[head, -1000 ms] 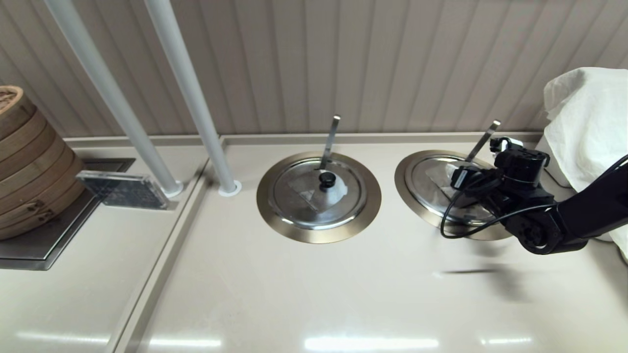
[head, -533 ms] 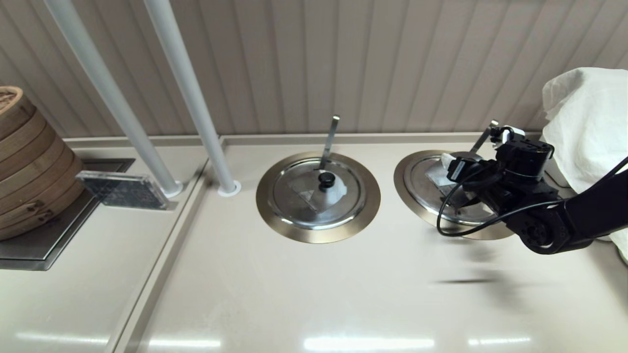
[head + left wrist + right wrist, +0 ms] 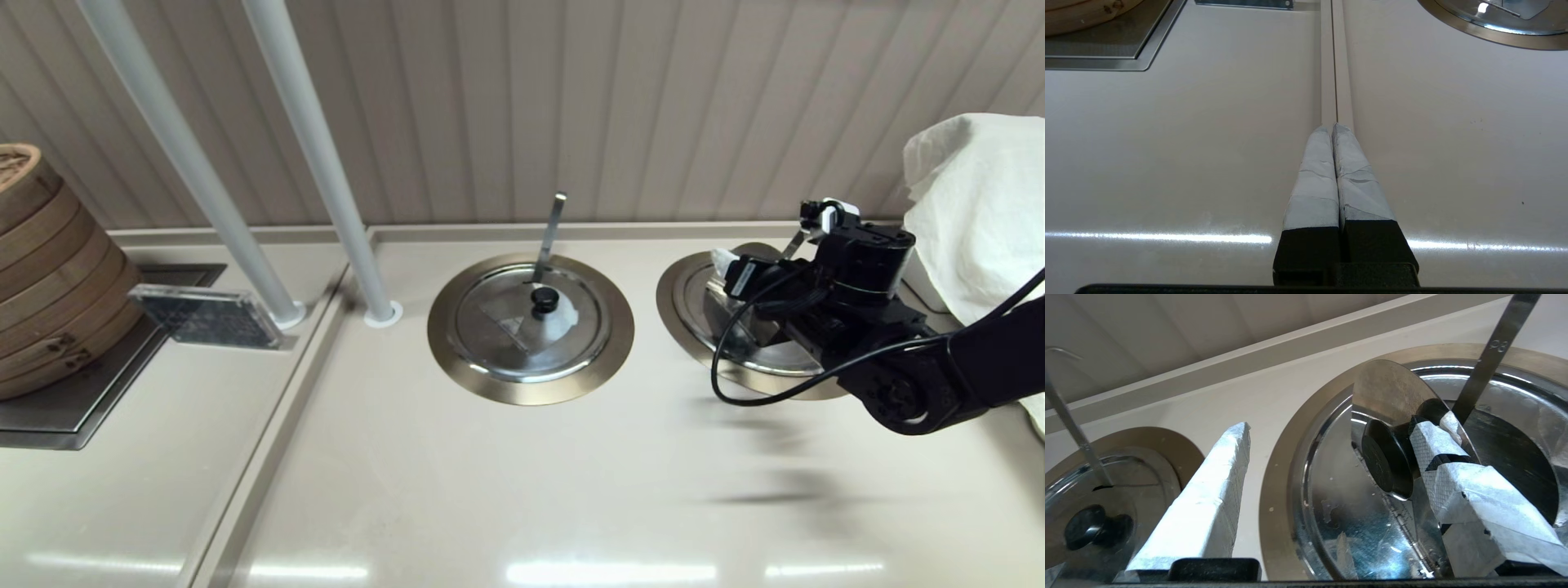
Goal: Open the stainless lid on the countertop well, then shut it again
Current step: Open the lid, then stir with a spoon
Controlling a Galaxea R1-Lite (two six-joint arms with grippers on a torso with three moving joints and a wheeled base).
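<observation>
The stainless lid [image 3: 735, 322] sits in the right countertop well, ringed by its bronze-grey collar [image 3: 676, 298]. Its wedge flap [image 3: 1392, 392] is tilted up on its hinge, and dark well interior [image 3: 1506, 457] shows behind it. My right gripper [image 3: 763, 273] is over the lid and open. One taped finger [image 3: 1470, 486] is hooked behind the black knob [image 3: 1390, 461], while the other finger [image 3: 1208, 498] stands wide of it, over the counter. A ladle handle [image 3: 1490, 355] rises out of the well. My left gripper [image 3: 1334, 127] is shut, low over the countertop seam, away from the lids.
The twin lid [image 3: 531, 322] with a white smear by its knob sits in the middle well, a ladle handle [image 3: 551, 233] sticking up. Two grey poles [image 3: 326, 163] stand at the back left, with bamboo steamers [image 3: 49, 269] beyond them. A white cloth [image 3: 980, 204] lies at the far right.
My right gripper has moved up and to the left with a finger behind the knob. The flap has swung from lying flat to tilted up.
</observation>
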